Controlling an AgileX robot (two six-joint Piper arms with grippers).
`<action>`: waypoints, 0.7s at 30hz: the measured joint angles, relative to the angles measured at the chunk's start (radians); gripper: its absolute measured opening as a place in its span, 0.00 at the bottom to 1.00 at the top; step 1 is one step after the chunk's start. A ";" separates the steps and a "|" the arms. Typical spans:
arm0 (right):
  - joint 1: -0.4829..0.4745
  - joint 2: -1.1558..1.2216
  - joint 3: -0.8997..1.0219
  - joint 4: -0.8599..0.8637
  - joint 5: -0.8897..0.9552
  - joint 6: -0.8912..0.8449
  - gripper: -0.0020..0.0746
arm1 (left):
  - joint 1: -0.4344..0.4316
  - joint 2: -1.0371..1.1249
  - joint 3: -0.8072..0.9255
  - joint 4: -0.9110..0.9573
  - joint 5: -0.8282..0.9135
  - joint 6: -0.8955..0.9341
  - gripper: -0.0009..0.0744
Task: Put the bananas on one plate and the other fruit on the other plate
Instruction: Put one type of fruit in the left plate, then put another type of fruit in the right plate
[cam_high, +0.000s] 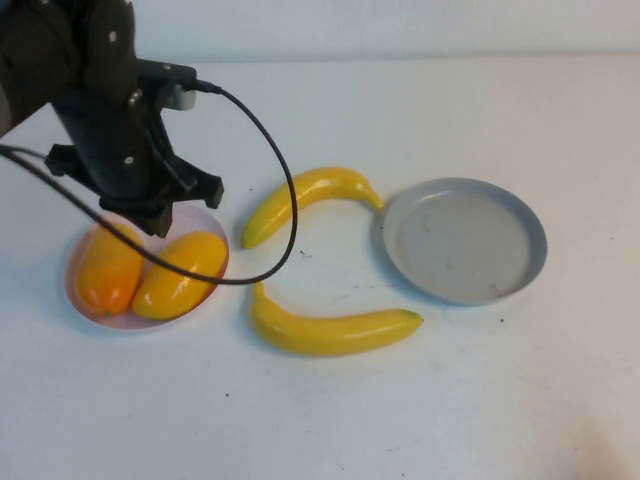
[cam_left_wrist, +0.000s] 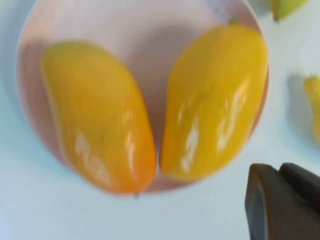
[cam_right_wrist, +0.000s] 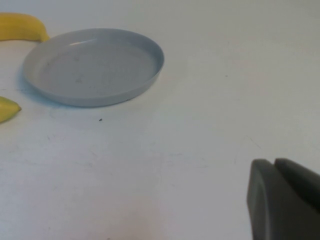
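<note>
Both claws closed: left claw (cam_left_wrist: 282, 200), right claw (cam_right_wrist: 282, 200).

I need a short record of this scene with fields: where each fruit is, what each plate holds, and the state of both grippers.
pink plate: holds both mango-like fruits, lying side by side
grey-blue plate: holds nothing
bananas: both on the table between the two plates, not on either plate
left gripper: shut, holds nothing, above the pink plate
right gripper: shut, holds nothing, over bare table, away from the grey-blue plate
task progress: mango-like fruits placed; bananas not yet moved
</note>
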 joint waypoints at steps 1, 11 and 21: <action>0.000 0.000 0.000 0.000 0.000 0.000 0.00 | 0.000 -0.027 0.035 -0.002 -0.009 0.000 0.03; 0.000 0.000 0.000 0.000 0.000 0.000 0.00 | 0.000 -0.590 0.557 -0.017 -0.329 0.002 0.02; 0.000 0.000 0.000 0.000 0.000 0.000 0.00 | 0.000 -1.014 0.753 -0.010 -0.361 0.002 0.02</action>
